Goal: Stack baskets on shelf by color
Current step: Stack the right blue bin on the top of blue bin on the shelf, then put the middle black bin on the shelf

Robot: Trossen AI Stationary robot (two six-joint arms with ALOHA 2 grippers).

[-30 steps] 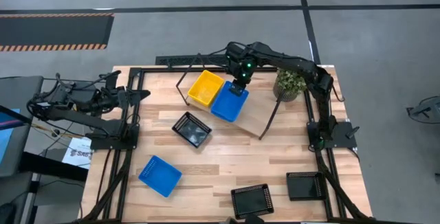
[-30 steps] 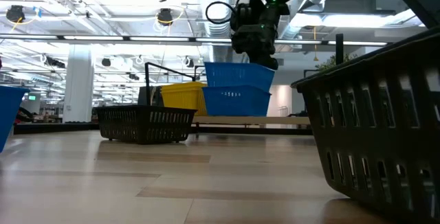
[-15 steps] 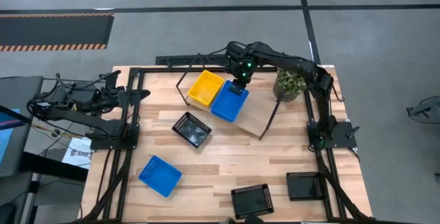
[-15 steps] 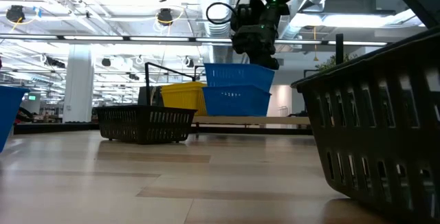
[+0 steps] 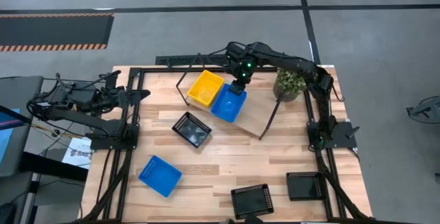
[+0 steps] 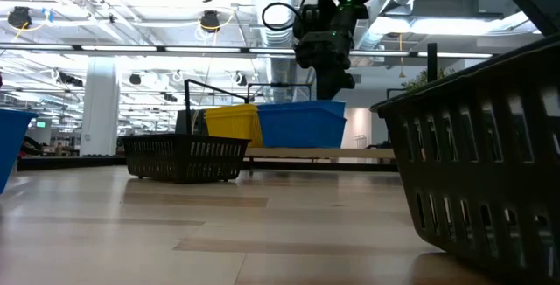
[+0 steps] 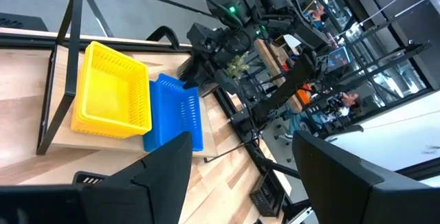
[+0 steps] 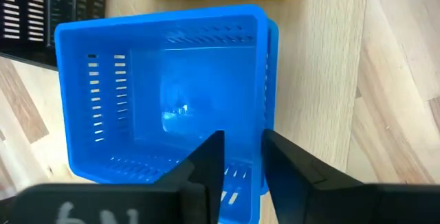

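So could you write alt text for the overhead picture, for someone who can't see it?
Seen from above, the right gripper hangs over a blue basket beside a yellow basket on a wooden shelf. Another blue basket and three black baskets lie around the table; the left gripper waits at its edge.

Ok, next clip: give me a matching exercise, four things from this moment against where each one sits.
Things:
1. yellow basket
2. potted plant
3. right gripper
4. left gripper

Places:
A. over the far rim of the blue baskets on the shelf
B. on the shelf, beside the blue baskets
C. at the table's left edge, away from every basket
D. on the table just past the shelf's right end

Pairs: 1-B, 2-D, 3-A, 4-C
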